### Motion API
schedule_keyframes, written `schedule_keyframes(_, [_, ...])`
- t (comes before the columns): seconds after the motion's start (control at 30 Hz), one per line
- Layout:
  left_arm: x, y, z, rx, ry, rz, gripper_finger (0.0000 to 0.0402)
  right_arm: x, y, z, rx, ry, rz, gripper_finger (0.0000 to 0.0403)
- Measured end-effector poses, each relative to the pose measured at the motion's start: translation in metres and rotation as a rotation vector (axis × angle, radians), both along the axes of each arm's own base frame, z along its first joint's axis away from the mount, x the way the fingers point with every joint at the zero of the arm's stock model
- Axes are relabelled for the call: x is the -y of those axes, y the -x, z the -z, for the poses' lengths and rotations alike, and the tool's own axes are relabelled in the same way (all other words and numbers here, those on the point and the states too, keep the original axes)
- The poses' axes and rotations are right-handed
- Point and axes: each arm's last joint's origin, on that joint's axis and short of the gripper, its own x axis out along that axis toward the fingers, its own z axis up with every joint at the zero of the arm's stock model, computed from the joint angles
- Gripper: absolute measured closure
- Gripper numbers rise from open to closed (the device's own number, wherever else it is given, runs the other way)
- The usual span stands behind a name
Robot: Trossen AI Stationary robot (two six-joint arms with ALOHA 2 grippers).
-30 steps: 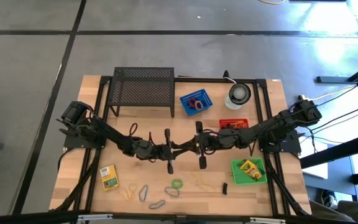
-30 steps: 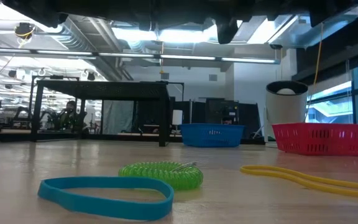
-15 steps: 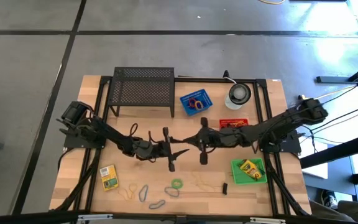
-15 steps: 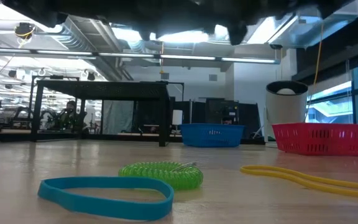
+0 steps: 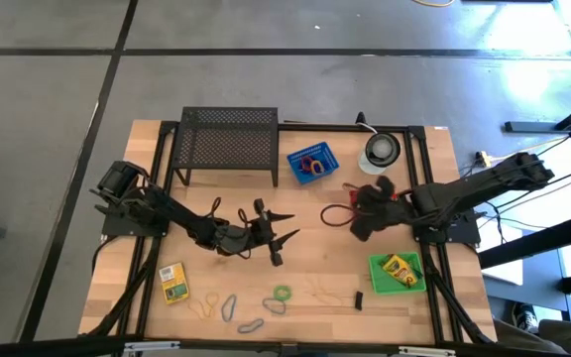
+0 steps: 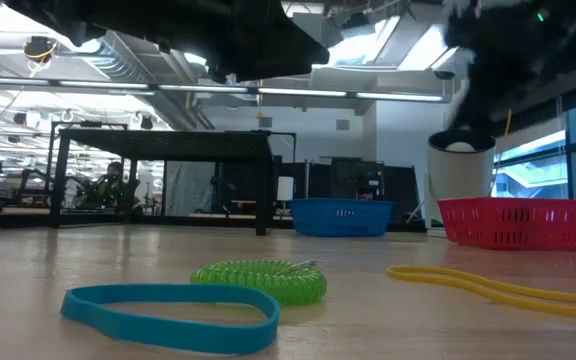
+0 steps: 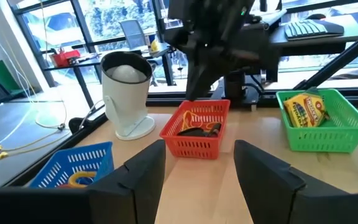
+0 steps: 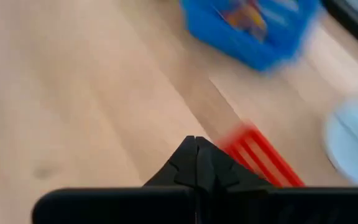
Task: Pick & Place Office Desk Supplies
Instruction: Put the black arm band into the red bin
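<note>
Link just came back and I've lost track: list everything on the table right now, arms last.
Wire-mesh rack: one, black, far left of table.
Blue basket: one, beside the rack, holding rubber bands.
Round container: one, white with a dark rim, far right.
Red basket: one, right of centre, dark items inside.
Green basket: one, near right, holding a crayon box.
Loose crayon box: one, yellow-green, near left.
Loose rubber bands: several, blue, tan, along the near edge.
Green coil: one, near centre.
Black clip: one, near right.
Left claw: open, table centre.
Right claw: shut, by the red basket.
</note>
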Motion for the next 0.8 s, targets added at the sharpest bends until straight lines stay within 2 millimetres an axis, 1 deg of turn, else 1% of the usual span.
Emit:
schedule_keyframes(0.1, [0.0, 0.0, 0.0, -0.001, -0.001, 0.002, 0.0215, 0.003, 0.008, 0.011, -0.11, -0.013, 0.128, 0.0399])
schedule_keyframes(0.2, [0.0, 0.0, 0.0, -0.001, -0.001, 0.004, 0.0215, 0.003, 0.007, 0.02, -0.153, 0.016, 0.196, 0.0399])
schedule_keyframes(0.6, [0.001, 0.0, 0.001, -0.007, -0.004, 0.009, 0.0215, -0.002, -0.012, 0.056, -0.325, 0.11, 0.208, 0.0398])
schedule_keyframes(0.7, [0.001, 0.0, 0.001, -0.007, -0.004, 0.009, 0.0215, -0.002, -0.014, 0.064, -0.36, 0.127, 0.209, 0.0397])
schedule_keyframes(0.8, [0.001, 0.0, 0.001, -0.007, -0.004, 0.009, 0.0215, -0.003, -0.016, 0.068, -0.37, 0.134, 0.225, 0.0387])
